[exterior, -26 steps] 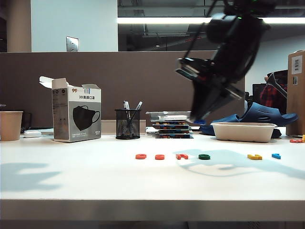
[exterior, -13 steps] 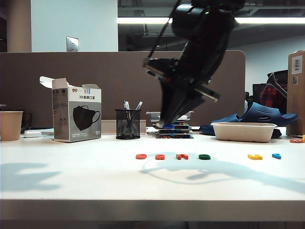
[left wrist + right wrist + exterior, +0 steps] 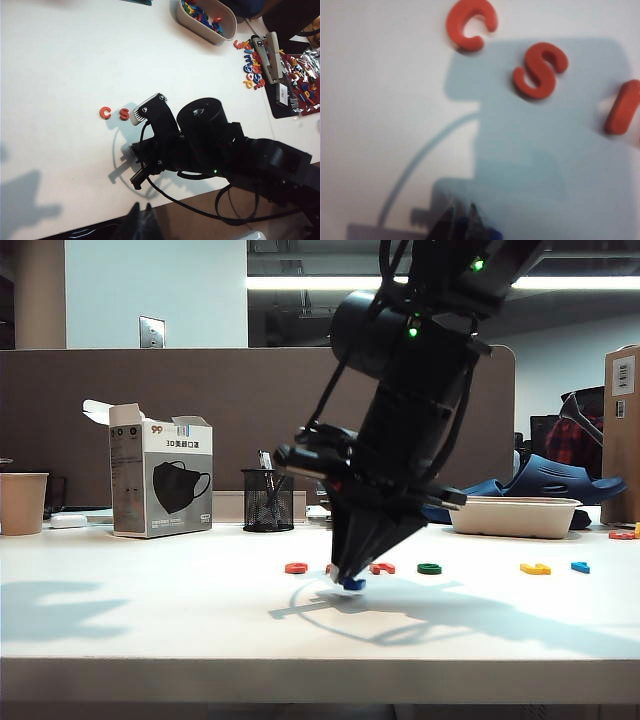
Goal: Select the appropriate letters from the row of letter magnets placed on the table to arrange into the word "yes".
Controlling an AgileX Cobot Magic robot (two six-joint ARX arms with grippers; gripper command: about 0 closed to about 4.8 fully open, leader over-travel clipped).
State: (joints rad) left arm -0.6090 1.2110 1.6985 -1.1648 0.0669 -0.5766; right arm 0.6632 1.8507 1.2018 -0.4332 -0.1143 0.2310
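Fingertips of the right gripper [image 3: 350,580] are pinched tight on the blue Y [image 3: 353,584], which sticks out just below them, at or barely above the table [image 3: 150,620]. Gripper points steeply down, in front of the row. Row, exterior view: orange C [image 3: 296,567], orange S hidden behind the fingers, third orange letter [image 3: 382,567], green letter [image 3: 429,568], yellow [image 3: 535,568], light blue [image 3: 579,566]. Right wrist view: C [image 3: 471,24], S [image 3: 540,69] and the third orange letter [image 3: 622,107] lie well apart from the fingertips. Left gripper [image 3: 141,216] hangs off the table's front edge, holding nothing; cannot tell if fully closed.
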